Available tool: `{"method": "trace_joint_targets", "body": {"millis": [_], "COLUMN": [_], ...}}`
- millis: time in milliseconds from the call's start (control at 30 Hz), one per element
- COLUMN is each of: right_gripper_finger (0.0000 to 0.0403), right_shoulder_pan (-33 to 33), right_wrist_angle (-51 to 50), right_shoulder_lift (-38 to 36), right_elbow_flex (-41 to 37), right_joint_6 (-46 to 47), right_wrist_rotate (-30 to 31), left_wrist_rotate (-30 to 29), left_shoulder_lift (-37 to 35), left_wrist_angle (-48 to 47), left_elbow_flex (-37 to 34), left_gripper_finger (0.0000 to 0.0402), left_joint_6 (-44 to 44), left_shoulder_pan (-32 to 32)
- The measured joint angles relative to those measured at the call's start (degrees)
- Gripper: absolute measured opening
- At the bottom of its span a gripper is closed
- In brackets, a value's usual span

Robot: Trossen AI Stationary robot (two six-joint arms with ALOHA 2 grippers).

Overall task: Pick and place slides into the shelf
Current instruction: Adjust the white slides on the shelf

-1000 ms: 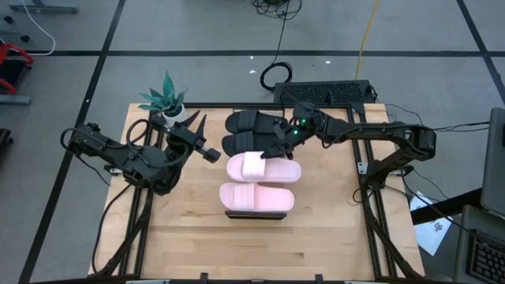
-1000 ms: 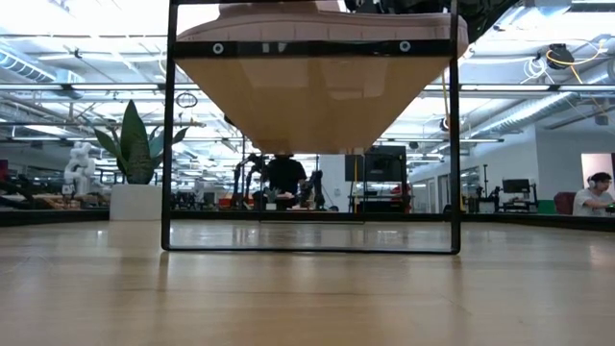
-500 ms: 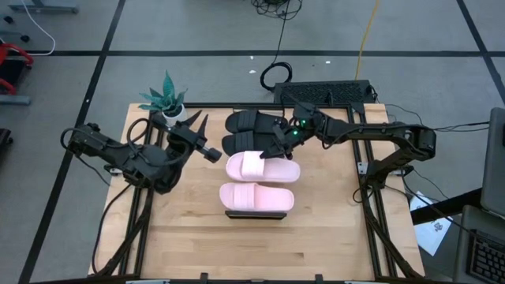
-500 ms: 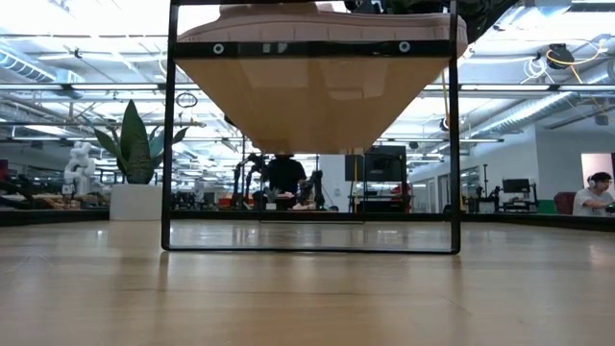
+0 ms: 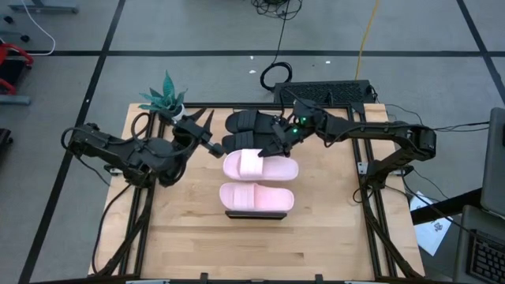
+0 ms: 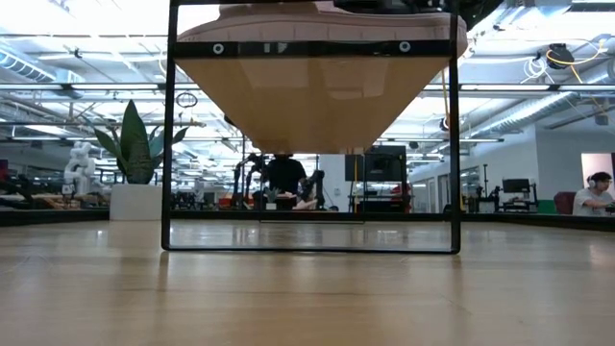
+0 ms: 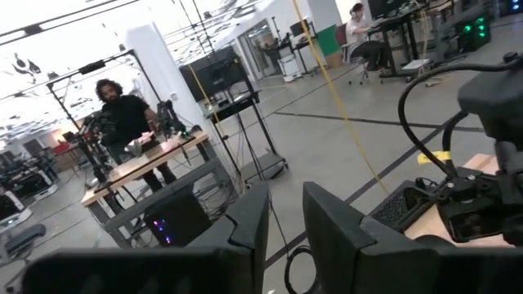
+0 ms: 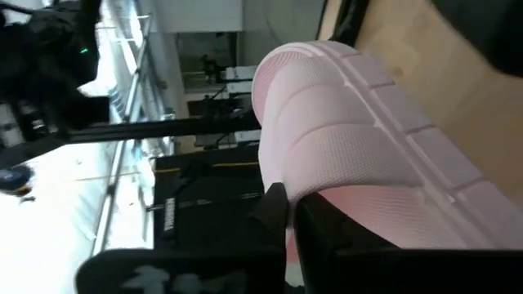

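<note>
Grey floor crossed by dark tape lines surrounds the wooden table. Beyond it, an open workshop: bright ceiling lights, 2 people at desks.

Two black jointed arms with looped black cables along their links. The right arm shows small green lights near its wrist. Each ends in two flat dark fingers.

Small potted plant at table's far left corner. Black textured panel beyond far edge, yellow cable on floor. Person in dark top at workbench; seated person far right.
</note>
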Motion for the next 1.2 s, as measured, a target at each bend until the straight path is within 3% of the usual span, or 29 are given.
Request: {"method": "trace_joint_targets", "body": {"millis": [167, 767, 1200], "right_gripper_finger": [0.0000, 0.0000, 0.0000], "right_shoulder_pan": [0.03, 1.42, 1.69], "right_wrist_angle": [-3.76, 0.81, -3.51], "right_shoulder_lift": [0.00, 4.35, 4.28], "right_elbow_flex": [0.61, 0.65, 0.65], "right_joint_6": [-2.42, -0.44, -2.09], "right_wrist_rotate": [1.04, 3.88, 0.99], "left_wrist_rotate": [0.06, 0.51, 0.62], "left_shoulder_lift": [0.00, 0.02, 0.02], "left_wrist_angle": [-0.78, -4.63, -5.61], "left_elbow_flex": [0.00, 0.02, 0.02], "left_gripper_finger": [0.0081, 0.0081, 0.0081], "left_joint_6": [-0.21, -3.05, -3.04], "left_shoulder_pan": [0.00, 0.00, 0.00]}}
